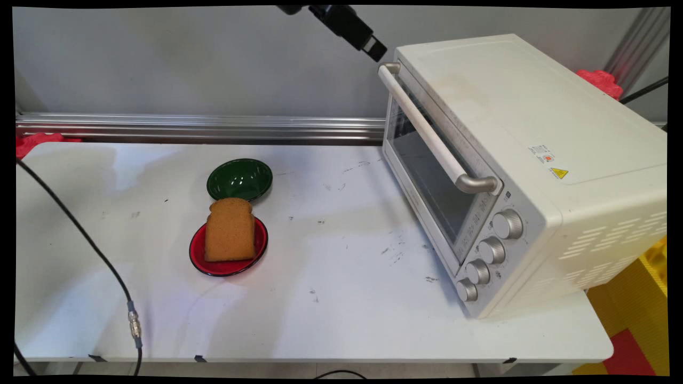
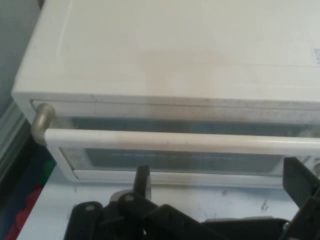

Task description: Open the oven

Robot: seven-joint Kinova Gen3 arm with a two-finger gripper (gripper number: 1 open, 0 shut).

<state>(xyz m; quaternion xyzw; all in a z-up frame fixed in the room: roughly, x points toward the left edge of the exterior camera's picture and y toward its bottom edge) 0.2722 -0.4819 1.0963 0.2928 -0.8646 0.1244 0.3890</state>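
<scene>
above the toaster oven [image 1: 512, 160], near its far top corner, the gripper [image 1: 373, 45] hangs with its fingers [image 2: 143, 179] spread wide and holding nothing. the door handle [image 2: 175, 140] lies just below and ahead, door shut. squaring the fingers across the bar looks the careful way. open table [image 1: 331, 298] lies left; the bread [image 1: 230, 229] on the red plate [image 1: 198, 250] and the green bowl [image 1: 240, 178] sit close together.

The black gripper [image 1: 376, 49] hangs at the top of the main view, tilted down to the right. In the hand view its two fingers [image 2: 143, 181] stand spread wide, holding nothing.
</scene>
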